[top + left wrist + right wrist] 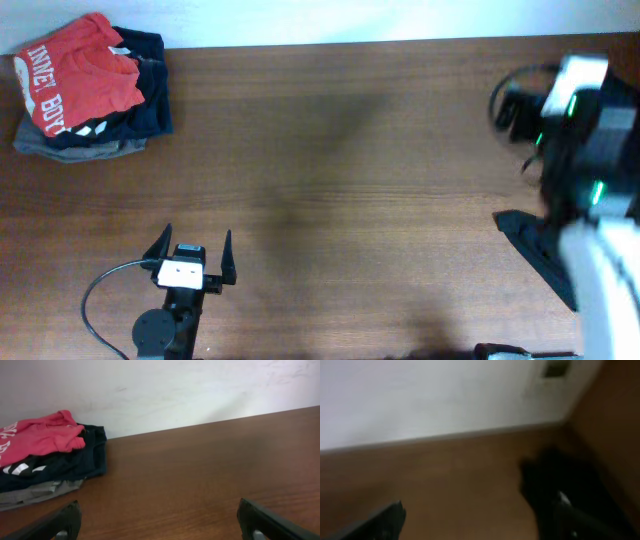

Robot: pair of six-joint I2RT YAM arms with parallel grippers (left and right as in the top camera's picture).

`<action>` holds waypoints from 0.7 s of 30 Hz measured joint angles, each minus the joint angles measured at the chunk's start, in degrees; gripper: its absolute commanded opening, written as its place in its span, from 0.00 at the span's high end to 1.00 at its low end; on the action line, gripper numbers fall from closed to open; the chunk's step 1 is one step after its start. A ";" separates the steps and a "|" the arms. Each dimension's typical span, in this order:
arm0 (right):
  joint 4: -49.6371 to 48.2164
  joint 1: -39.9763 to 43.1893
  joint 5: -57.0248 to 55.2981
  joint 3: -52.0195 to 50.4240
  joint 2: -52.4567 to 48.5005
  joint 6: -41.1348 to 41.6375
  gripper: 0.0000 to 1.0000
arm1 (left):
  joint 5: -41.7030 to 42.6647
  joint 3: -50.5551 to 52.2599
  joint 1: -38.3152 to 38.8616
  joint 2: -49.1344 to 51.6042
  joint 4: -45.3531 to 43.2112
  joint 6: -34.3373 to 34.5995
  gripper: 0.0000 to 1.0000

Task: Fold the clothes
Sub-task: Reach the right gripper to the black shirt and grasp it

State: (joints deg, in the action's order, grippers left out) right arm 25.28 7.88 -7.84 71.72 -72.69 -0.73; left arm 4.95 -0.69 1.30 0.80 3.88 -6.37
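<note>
Some of the clothes show as a black mass of fabric [533, 248] at the table's right edge, under my blurred right arm [585, 130]. In the right wrist view the same dark mass [555, 477] lies just ahead of the right finger, too blurred to make out details. My right gripper [480, 510] is open, with bare wood between its fingers. My left gripper [197, 240] rests near the front left of the table, open and empty [159, 510], far from the black fabric.
A pile of folded garments sits at the back left corner: a red shirt with white lettering [75, 70] on a navy garment [140, 95] on something grey [60, 148]. The wooden table [330, 180] ends at a white wall [175, 390].
</note>
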 measured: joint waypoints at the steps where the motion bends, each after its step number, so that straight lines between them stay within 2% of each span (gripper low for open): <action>1: 3.37 1.33 -0.31 4.96 -4.39 0.07 0.01 | 0.00 0.00 0.00 0.00 -0.02 -0.02 0.01; 3: 10.88 4.26 -0.46 17.00 -15.19 0.02 0.01 | -0.02 0.00 0.00 0.00 0.00 -0.02 0.01; 7: 17.20 6.54 -0.72 27.76 -26.53 0.00 0.01 | -0.02 0.00 0.00 -0.02 -0.02 -0.02 0.01; 15: 13.51 10.49 -0.94 30.34 -40.44 -0.17 0.00 | -0.02 0.00 0.00 0.00 0.00 -0.02 0.01; 21: 12.31 16.90 -0.39 30.38 -46.84 -0.66 0.04 | -0.02 0.00 0.00 0.00 0.00 -0.02 0.01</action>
State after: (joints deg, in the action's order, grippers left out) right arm 37.58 24.77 -8.23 102.10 -119.52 -1.39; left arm 4.93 -0.69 1.30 0.80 3.88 -6.39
